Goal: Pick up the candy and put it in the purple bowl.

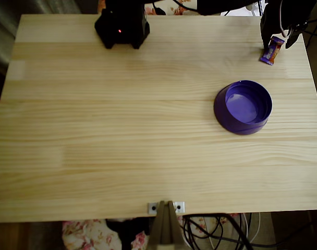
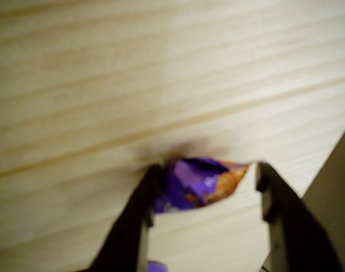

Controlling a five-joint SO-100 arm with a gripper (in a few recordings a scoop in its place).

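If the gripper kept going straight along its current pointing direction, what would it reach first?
The candy: in the wrist view it sits between the open fingers of the gripper, with the table just beyond. How far it is from the candy is hard to judge through the blur.

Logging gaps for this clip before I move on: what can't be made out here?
- Grip on the small purple-wrapped candy bar with an orange stripe: the wrist view is blurred, so contact with both black gripper fingers is unclear.
- Candy's lower end: the wrist view's bottom edge cuts it off.
- Wrapper print: too small in the overhead view.
- Whether the candy still touches the pale wooden table: the arm shadows it.
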